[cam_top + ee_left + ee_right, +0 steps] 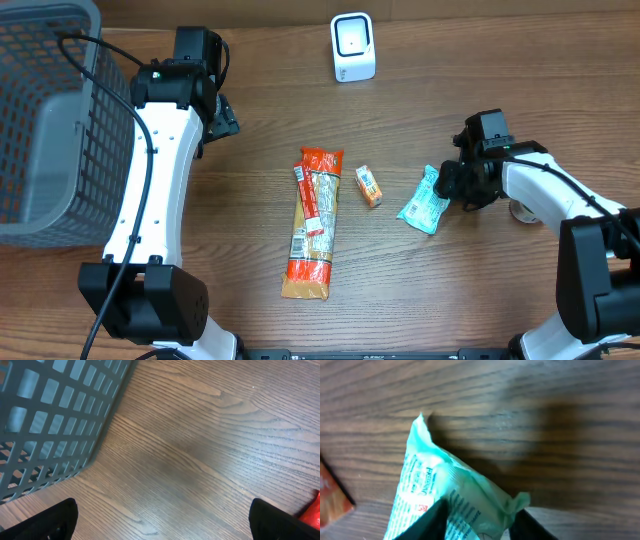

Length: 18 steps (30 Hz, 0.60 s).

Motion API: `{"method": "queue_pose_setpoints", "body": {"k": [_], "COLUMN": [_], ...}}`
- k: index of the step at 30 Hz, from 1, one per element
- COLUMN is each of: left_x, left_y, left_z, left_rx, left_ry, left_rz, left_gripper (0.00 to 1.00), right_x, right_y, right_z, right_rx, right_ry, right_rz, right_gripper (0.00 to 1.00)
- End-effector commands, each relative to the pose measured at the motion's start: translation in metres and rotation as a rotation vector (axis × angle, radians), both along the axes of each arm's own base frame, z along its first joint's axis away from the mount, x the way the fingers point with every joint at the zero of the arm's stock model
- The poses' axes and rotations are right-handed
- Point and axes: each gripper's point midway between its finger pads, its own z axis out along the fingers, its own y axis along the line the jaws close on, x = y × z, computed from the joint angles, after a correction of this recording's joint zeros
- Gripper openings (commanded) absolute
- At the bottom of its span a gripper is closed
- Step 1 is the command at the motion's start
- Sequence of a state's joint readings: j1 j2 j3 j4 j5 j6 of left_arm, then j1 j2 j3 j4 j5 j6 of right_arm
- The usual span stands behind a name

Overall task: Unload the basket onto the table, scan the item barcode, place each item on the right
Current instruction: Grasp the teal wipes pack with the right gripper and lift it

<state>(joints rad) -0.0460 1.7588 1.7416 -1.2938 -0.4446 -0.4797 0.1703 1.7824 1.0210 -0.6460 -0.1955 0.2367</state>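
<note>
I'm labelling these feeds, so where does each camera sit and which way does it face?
Overhead: above the table, looking straight down; left arm, right arm show.
Left wrist: on left gripper, looking down at wood beside the basket; open fingertips show.
Right wrist: on right gripper, close above the green packet; fingers clamp it.
Shared: overhead also shows basket and green packet.

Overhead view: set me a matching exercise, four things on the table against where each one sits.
Things:
1. grey basket
2. white scanner
3. teal packet
4. long orange packet

Places:
A. gripped in the right hand
B. centre, lying lengthwise
C. far left
D. far side, middle

Pairs: 1-C; 2-D; 3-A; 4-B
</note>
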Motion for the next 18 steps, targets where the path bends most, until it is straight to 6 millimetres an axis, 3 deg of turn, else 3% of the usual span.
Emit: {"method": "queue_pose_setpoints", "body": {"k": [1,3,8,14,18], "left_x": [0.002,0.002,0.002,0.002,0.002], "left_y": [-0.003,-0.003,-0.003,-0.003,-0.003], "left_z": [0.006,0.006,0.006,0.006,0.006], "left_rx": [-0.003,-0.003,-0.003,-0.003,-0.003], "left_ry": [-0.022,-0.022,-0.022,-0.022,-0.022], "left_rz": [-0.005,-0.005,-0.005,-0.005,-0.005], "left_gripper": [1.0,1.0,1.0,1.0,1.0], "right_x": [-0.004,-0.001,0.016,0.028,0.029], "right_y": [-0.009,-0.013,-0.023,-0.02,-0.017], "right_z": [-0.007,-0.001,0.041,0.111,0.124], "right_rx": [-0.044,-0.042,-0.023,0.014,0.037], "right_ry": [0.022,0.021,-0.044,-0.253,-0.289], "right_rz": [-0.004,-0.02,-0.06,-0.007,-0.001], "right_gripper": [0.15,0.04,0.04,0.04,0.04]}}
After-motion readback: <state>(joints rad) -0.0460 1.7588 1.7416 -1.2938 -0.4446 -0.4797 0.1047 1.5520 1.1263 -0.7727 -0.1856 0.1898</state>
